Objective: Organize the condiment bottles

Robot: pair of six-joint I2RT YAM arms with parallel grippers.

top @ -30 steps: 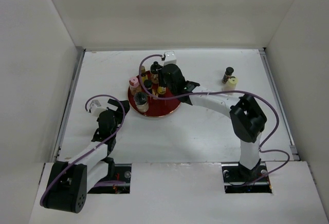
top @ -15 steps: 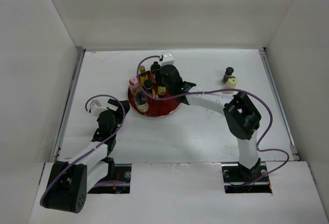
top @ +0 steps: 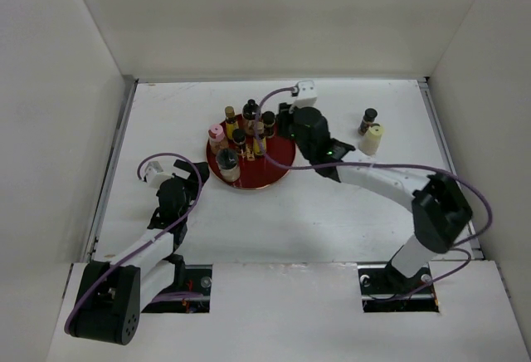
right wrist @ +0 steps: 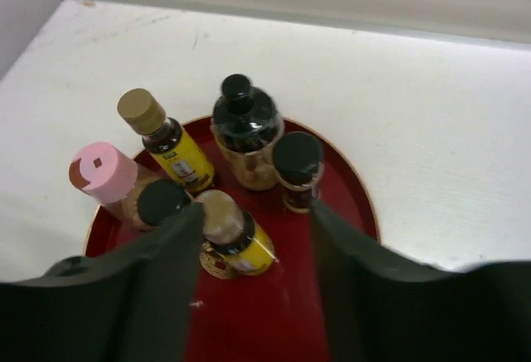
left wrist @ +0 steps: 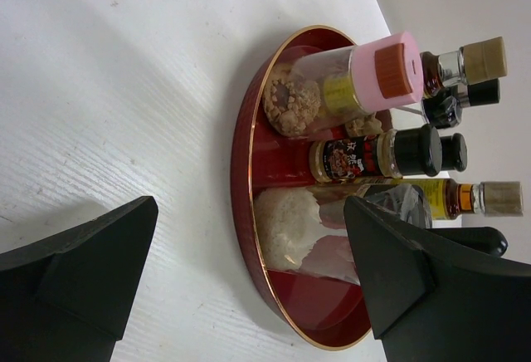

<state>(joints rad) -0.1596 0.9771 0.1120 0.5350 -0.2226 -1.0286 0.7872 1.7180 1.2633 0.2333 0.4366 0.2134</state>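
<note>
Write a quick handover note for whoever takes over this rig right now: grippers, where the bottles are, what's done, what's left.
Left gripper: open, empty, low over the table, left of the red tray.
Right gripper: open, empty, above the tray's right side.
Bottles: most stand grouped on the tray, including the pink-capped jar. Off it, at the table's far right, close together: a dark bottle and the pale yellow-capped bottle.
Done: tray group placed.
Left: probably those two.
</note>
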